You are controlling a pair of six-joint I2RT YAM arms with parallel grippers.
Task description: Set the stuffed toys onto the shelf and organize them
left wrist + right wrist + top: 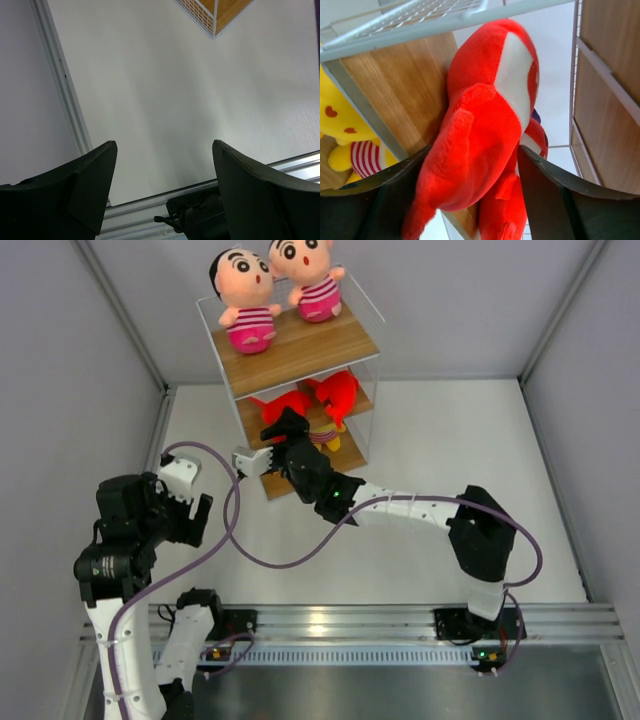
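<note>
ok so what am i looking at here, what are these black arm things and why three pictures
These are two robot arms bolted to a table edge, each ending in a two-finger claw. The overhead picture shows both arms; the other two come from cameras on their wrists. The right claw is open around a red shark at the middle board of the shelf. Two boy dolls sit on top, and a yellow doll sits on a lower board. The left claw is open and empty over the bare table.
</note>
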